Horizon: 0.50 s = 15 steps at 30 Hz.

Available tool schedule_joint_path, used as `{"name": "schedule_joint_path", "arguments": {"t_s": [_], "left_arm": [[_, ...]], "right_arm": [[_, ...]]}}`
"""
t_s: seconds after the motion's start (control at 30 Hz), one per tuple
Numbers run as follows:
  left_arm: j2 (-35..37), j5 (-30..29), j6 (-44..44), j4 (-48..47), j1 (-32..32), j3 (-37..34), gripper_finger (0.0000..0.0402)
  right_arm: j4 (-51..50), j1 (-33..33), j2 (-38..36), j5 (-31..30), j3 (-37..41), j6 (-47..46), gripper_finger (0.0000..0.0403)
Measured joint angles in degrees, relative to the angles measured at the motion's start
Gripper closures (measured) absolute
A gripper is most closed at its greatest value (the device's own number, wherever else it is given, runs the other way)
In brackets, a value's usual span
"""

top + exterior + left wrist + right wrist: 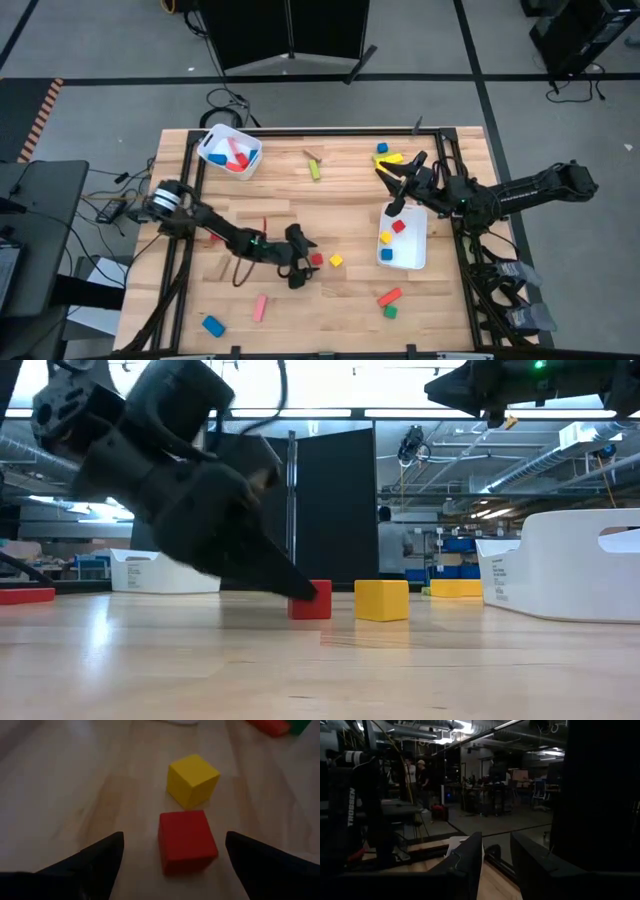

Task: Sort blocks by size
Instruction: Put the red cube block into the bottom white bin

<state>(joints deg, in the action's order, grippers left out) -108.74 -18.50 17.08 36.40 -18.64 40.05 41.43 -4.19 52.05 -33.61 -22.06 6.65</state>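
Note:
A red cube [187,842] rests on the table, with a yellow cube [192,779] just beyond it; both also show in the high view, red cube [316,259] and yellow cube [336,260]. My left gripper [174,840] is low at the table's middle, open, with one finger on each side of the red cube and a gap showing on both sides. My right gripper [397,190] hangs mostly closed above the far end of the right white bin [410,262], which holds red, yellow and blue cubes.
A second white bin [246,160] with blue and red blocks stands far left. Loose blocks lie around: a pink bar [261,307], blue block [212,324], red bar [389,297], green cube [390,312], green bar [315,170], yellow pieces [390,157].

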Motion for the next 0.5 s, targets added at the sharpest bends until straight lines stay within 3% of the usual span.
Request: {"name": "schedule_joint_path", "arguments": {"t_s": [0.23,0.33,0.5], "left_arm": [[-6.0,-3.9,1.6,-1.4,-0.1,5.1,0.007],[-6.1,-5.1,1.7,-1.8,-0.1,5.5,0.0116],[-6.1,-4.4,1.8,-2.6,0.1,5.7,0.0236]], "right_arm": [[-0.4,0.0,0.0,0.0,0.0,0.2,0.029],[-0.8,0.0,0.0,0.1,0.0,0.7,0.029],[-1.1,0.0,0.0,0.1,0.0,1.1,0.029]]}}
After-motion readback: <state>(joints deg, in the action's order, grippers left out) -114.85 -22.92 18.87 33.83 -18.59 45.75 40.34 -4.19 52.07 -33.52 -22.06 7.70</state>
